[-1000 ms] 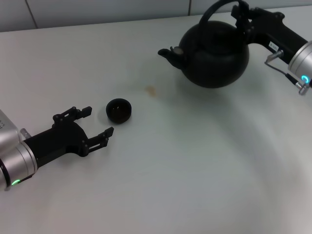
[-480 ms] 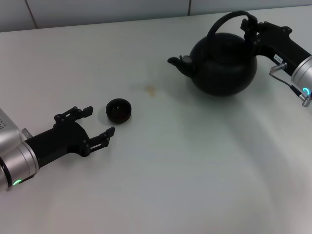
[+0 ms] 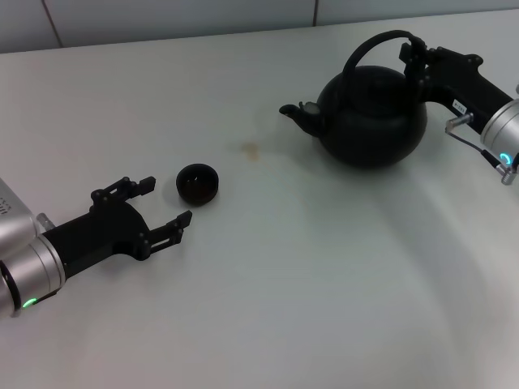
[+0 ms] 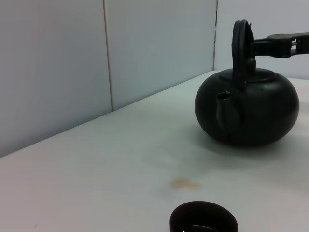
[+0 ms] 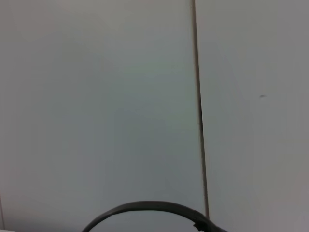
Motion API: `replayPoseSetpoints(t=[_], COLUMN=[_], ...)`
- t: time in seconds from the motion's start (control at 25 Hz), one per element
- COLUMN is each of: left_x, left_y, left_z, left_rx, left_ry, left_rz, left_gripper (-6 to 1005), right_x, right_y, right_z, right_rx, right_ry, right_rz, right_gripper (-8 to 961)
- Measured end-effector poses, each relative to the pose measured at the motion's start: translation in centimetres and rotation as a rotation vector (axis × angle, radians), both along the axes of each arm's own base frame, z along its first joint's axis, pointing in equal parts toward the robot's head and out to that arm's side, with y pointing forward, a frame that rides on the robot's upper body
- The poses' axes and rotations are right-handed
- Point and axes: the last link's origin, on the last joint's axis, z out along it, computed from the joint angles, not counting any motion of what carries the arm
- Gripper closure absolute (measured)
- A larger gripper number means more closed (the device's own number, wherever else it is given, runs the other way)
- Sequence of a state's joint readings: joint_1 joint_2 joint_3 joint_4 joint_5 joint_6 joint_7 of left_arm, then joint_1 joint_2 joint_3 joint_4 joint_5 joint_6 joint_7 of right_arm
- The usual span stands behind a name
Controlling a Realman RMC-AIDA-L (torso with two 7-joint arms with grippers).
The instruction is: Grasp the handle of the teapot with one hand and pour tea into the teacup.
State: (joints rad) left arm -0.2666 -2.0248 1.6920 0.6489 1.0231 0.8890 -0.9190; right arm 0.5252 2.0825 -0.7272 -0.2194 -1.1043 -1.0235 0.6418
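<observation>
The right tool (image 3: 415, 58) is clamped on the handle (image 3: 375, 42) of the teapot (image 3: 371, 115), which rests on the table (image 3: 324, 267) directly below that tool, spout aimed toward the left tool (image 3: 162, 203); that one lies with fingers spread, the teacup (image 3: 198, 183) just beyond its fingertips. The step in hand looks like setting the teapot down, so the next move calls for releasing the handle. The left wrist view shows the teapot seated on the table, which the right wrist view, catching only the handle's arc, does not.
</observation>
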Motion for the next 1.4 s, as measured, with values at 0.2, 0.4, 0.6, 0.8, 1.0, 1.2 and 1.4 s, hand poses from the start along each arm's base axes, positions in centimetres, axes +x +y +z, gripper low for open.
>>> replayPoseSetpoints(t=[0.2, 0.4, 0.6, 0.8, 1.0, 1.2, 1.4], left_x=[0.0, 0.0, 0.1, 0.1, -0.1, -0.1, -0.2], left_y=[0.0, 0.0, 0.0, 0.0, -0.1, -0.2, -0.3], left_z=[0.0, -0.1, -0.1, -0.1, -0.1, -0.1, -0.1], left_rx=[-0.002, -0.004, -0.004, -0.005, -0.005, -0.006, -0.007], left_ry=[0.004, 0.005, 0.004, 0.003, 0.003, 0.002, 0.001], left_rz=[-0.003, -0.005, -0.006, -0.005, -0.001, 0.001, 0.003], left_gripper=[202, 202, 202, 202, 202, 202, 202], right_x=[0.3, 0.7, 1.0, 1.4, 2.7, 2.2, -0.7], right_y=[-0.3, -0.8, -1.6, -3.6, -7.1, -11.1, -12.6], right_z=[-0.2, -0.4, -0.4, 0.2, 0.9, 0.8, -1.2], right_rx=[-0.004, -0.008, -0.005, 0.035, 0.088, 0.065, -0.148], right_ry=[0.002, 0.009, 0.022, 0.093, 0.177, 0.217, 0.185], right_rz=[-0.012, -0.023, -0.017, 0.012, 0.025, 0.142, 0.370], right_gripper=[862, 861, 719, 504, 305, 173, 126])
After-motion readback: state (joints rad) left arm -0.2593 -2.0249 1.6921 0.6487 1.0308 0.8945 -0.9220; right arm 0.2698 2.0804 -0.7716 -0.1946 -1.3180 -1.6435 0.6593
